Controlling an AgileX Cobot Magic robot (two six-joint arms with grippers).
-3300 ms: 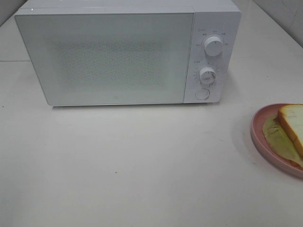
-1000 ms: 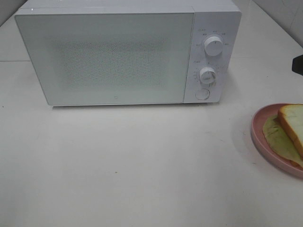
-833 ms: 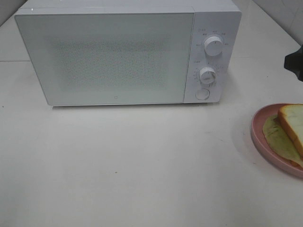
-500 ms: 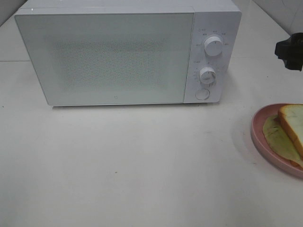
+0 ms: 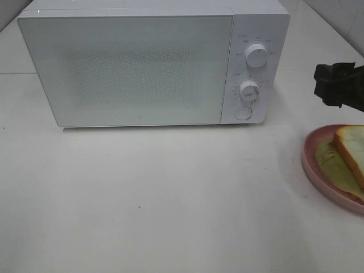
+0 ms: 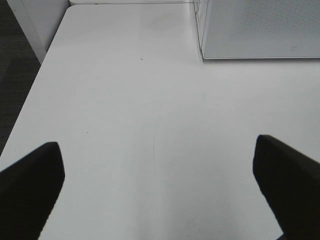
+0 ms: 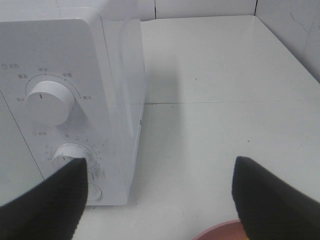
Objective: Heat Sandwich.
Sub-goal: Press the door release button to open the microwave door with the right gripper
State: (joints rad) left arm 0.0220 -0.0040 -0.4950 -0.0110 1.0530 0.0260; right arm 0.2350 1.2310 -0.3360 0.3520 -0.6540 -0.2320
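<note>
The microwave (image 5: pixel 261 17) casing is white, smooth and semi-gloss; plastic or painted metal cannot be told. Its door (image 5: pixel 125 68) is a glossy pane with a fine speckled dot screen. The knobs (image 5: pixel 257 56) look like smooth white plastic. The table (image 5: pixel 170 199) is white, smooth and low-sheen, with faint scuff lines. The plate (image 5: pixel 310 156) is pink and smooth. The sandwich (image 5: pixel 351 149) bread is pale, porous and dull. The left gripper (image 6: pixel 160 185) and right gripper (image 7: pixel 155 200) are matt black.

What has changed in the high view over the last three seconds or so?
The right hand has come in from the right edge and moved left toward the microwave, jaws open and holding nothing. Nothing was taken hold of or let go. The microwave door stays shut, and the sandwich lies unmoved on the pink plate.
</note>
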